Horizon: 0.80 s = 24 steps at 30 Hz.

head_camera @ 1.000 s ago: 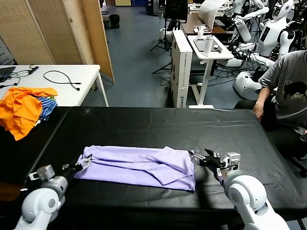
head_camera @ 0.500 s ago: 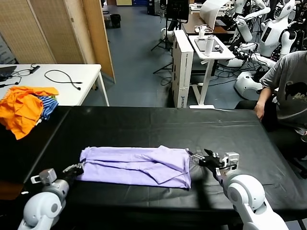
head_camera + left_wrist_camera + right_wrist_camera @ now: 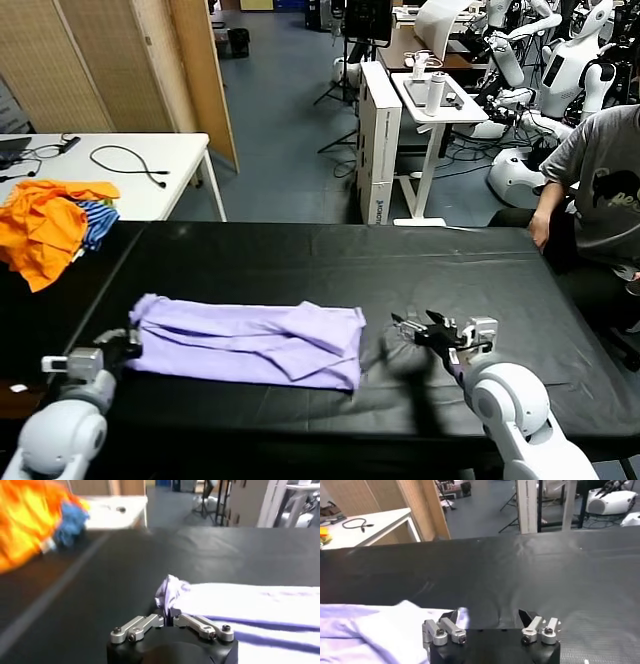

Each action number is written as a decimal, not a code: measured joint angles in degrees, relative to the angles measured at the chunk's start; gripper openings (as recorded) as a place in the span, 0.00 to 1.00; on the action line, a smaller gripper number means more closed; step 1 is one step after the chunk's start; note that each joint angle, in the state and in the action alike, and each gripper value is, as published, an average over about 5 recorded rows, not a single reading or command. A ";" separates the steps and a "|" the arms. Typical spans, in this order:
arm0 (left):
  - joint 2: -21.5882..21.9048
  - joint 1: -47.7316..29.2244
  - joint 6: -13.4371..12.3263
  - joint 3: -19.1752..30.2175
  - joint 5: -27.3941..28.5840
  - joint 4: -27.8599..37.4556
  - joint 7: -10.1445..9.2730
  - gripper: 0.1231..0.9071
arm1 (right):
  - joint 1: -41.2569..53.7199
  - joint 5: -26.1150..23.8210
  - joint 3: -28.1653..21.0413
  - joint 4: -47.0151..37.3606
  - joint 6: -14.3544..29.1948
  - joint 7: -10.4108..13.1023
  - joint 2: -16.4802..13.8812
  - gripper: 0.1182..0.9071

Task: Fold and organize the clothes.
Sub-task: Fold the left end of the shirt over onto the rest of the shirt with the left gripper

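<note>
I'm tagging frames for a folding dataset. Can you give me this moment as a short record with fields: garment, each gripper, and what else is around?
garment: lavender T-shirt, folded into a long band, lying flat on the black table
left gripper: shut on the shirt's left end, fabric bunched between its fingers
right gripper: open, above the table just off the shirt's right end, holding nothing
other clothes: orange and blue-striped heap at far left
bystander: seated person at far right

The clothes (image 3: 250, 340) lie on the table (image 3: 330, 265), between the left end effector (image 3: 128, 343) and right end effector (image 3: 408, 328).
</note>
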 joint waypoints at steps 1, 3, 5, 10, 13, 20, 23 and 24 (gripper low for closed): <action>0.71 0.43 -0.66 -0.84 1.58 -0.13 0.16 0.10 | 0.03 0.01 -0.10 0.03 0.00 0.01 0.06 1.00; 2.00 1.33 -1.74 -2.48 4.58 -0.44 0.25 0.10 | -0.09 0.04 -0.20 0.18 0.00 0.02 0.17 1.00; 2.82 2.17 -2.22 -3.67 6.38 -0.92 0.06 0.10 | -0.41 0.06 -0.13 0.48 0.06 0.00 0.27 1.00; 2.14 3.29 -0.66 -3.49 4.19 -3.80 -1.68 0.10 | -1.80 0.02 0.71 1.72 0.35 -0.12 0.38 1.00; 0.40 3.16 1.29 -1.50 0.55 -6.91 -2.93 0.10 | -2.90 0.01 1.55 2.73 0.42 -0.15 0.23 1.00; -4.31 0.90 7.34 5.41 -13.36 -14.67 -8.29 0.10 | -5.60 -0.43 4.08 4.22 0.62 -0.18 0.29 1.00; -5.95 -0.36 8.68 8.34 -17.68 -16.62 -9.50 0.10 | -6.54 -0.84 4.82 4.59 0.73 -0.20 0.67 1.00; -6.47 -0.75 8.90 9.30 -18.53 -16.93 -9.65 0.10 | -6.82 -0.97 4.99 4.70 0.76 -0.21 0.79 1.00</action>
